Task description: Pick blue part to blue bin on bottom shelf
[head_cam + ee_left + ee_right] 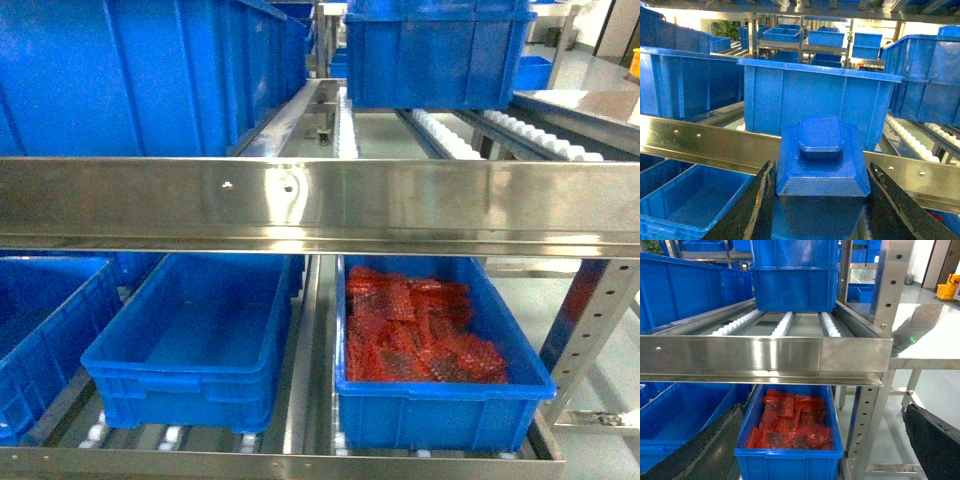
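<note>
The left gripper (820, 200) pinched the blue part (821, 165) between its fingers (752, 210), held in front of the steel rail (700, 142), to go toward the empty blue bin (195, 335) on the bottom shelf (300, 464). The right gripper (815, 450) hung spread, holding nothing.

Blue part (821, 160), blue bin (190, 340)

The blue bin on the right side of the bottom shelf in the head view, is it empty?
No, the right blue plastic bin on the bottom steel shelf holds a heap of red mesh-like pieces.
</note>
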`<state>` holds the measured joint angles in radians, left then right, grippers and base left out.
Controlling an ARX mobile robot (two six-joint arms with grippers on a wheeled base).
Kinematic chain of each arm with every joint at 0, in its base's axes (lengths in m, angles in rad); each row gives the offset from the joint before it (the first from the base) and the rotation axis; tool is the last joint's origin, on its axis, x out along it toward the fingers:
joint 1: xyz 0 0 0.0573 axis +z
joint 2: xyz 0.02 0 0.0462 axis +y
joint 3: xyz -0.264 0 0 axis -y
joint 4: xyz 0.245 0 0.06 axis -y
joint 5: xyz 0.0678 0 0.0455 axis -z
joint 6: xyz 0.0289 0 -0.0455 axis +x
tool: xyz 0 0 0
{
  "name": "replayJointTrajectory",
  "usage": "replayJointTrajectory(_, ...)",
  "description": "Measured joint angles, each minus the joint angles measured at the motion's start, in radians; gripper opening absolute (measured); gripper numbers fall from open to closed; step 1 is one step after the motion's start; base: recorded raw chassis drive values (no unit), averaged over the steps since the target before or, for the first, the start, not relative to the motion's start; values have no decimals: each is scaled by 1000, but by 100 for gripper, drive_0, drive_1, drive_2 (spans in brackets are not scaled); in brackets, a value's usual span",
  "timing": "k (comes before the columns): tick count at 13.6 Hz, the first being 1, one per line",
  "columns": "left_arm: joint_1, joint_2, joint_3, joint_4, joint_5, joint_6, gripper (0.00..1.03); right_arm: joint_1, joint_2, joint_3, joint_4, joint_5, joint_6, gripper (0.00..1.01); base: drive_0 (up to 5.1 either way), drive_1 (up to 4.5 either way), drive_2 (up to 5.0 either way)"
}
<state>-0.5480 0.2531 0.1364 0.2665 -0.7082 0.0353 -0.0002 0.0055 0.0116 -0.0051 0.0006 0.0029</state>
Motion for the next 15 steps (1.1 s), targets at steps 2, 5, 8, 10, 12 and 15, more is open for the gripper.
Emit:
replayJointTrajectory(2, 0, 0, 0, 1, 1, 0, 42, 0, 0, 0, -2, 0, 0, 98, -509, 237, 237)
replayJointTrajectory(5, 3, -1, 0, 0, -2, 0, 42, 0, 0, 0, 2, -3, 0, 98, 0, 0, 0)
replayJointTrajectory(8, 1, -1, 0, 0, -1, 0, 42, 0, 0, 0, 1, -3, 0, 98, 0, 0, 0)
replayJointTrajectory(10, 1, -1, 0, 0, -2, 0, 42, 0, 0, 0, 1, -3, 0, 98, 0, 0, 0)
replayJointTrajectory(12, 1, -1, 0, 0, -1, 0, 42, 0, 0, 0, 0, -3, 0, 98, 0, 0, 0)
replayJointTrajectory(15, 1, -1, 0, 0, -2, 0, 42, 0, 0, 0, 0, -3, 0, 98, 0, 0, 0)
